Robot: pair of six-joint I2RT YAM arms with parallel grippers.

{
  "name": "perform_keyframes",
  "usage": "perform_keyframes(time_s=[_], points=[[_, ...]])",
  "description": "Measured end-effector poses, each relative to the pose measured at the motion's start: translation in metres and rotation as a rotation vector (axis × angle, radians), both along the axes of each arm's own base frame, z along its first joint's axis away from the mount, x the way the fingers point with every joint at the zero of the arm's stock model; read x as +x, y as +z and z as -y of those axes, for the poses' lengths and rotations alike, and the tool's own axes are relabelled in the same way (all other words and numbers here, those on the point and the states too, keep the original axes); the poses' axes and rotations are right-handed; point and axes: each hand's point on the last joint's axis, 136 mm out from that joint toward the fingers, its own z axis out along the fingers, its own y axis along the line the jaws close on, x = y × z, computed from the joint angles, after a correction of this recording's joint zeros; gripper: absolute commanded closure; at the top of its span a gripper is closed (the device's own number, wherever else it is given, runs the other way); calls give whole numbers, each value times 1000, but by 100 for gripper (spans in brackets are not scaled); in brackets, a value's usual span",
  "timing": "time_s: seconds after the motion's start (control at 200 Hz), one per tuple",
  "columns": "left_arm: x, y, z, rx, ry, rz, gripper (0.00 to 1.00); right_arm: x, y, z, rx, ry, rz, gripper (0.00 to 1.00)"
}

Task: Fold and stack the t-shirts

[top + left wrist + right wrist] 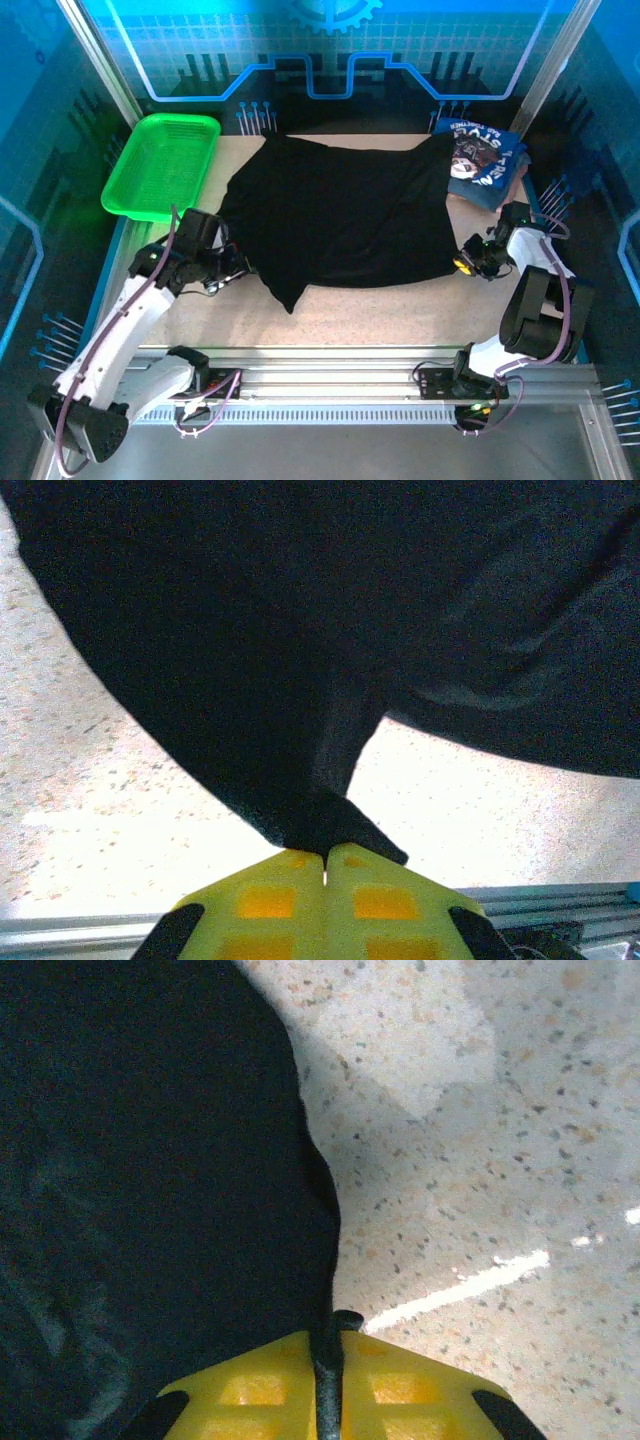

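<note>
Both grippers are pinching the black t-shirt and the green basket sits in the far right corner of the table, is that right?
Not quite. The green basket sits in the far left corner, as the top external view shows. The left gripper does pinch an edge of the black t-shirt, but the right gripper is still partly open at the shirt's edge.

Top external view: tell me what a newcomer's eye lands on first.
A large plain black soft fabric t-shirt sprawls across the middle of the speckled table, the left gripper pinching a near corner and the right gripper still partly open at the other. A bright green plastic basket sits at the far left corner, a folded blue t-shirt with white lettering at the far right.
</note>
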Motion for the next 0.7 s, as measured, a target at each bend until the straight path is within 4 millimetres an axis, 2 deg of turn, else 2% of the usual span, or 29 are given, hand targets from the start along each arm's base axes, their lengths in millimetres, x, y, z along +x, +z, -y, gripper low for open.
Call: perform_keyframes(time_s=[0.095, 0.17, 0.26, 0.305, 0.465, 0.7], points=[[-8, 4, -8, 13, 16, 14, 100, -2, 4, -2, 11, 2, -7, 84], [-12, 6, -12, 21, 22, 18, 100, -2, 6, -3, 17, 7, -8, 65], [-15, 6, -14, 29, 14, 25, 100, -2, 8, -5, 29, 20, -4, 48], [-16, 5, -14, 29, 12, 23, 100, -1, 7, -5, 34, 17, -5, 44], [-18, -3, -14, 32, 10, 3, 100, -3, 4, -5, 36, 30, -21, 41], [-15, -2, -13, 25, 8, 18, 100, -23, 7, -2, -27, 58, -38, 43]])
